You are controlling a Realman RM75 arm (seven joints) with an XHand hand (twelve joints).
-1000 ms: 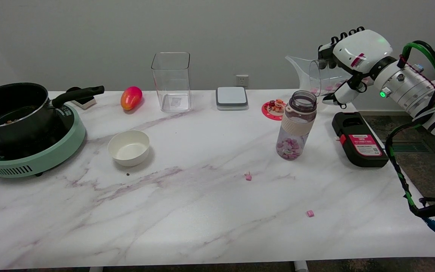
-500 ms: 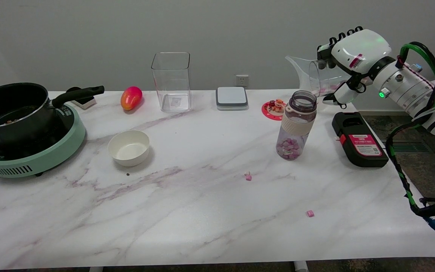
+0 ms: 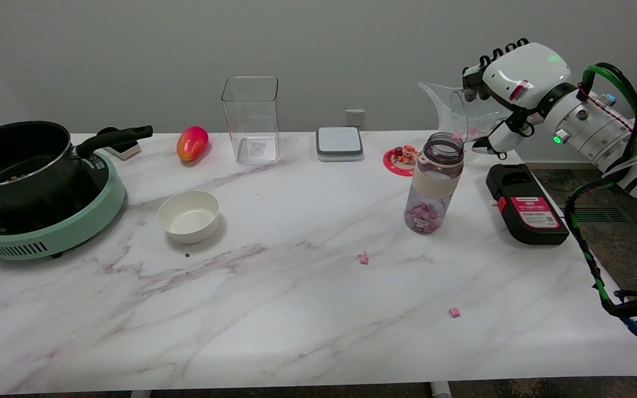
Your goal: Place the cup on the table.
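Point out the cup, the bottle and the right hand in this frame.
cup (image 3: 465, 113), head view, on its clear wall near the spout.
bottle (image 3: 433, 182), head view, on its cream sleeve.
right hand (image 3: 509, 77), head view, on its white back.

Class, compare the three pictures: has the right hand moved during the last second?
Yes, slightly. The right hand, holding the tipped cup, has drifted left, toward the open bottle, which has not moved.

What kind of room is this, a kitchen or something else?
Probably a robot test room set up like a kitchen: a marble-look table against a bare wall, a pot on a green cooktop, and a robot's right hand holding a clear cup.
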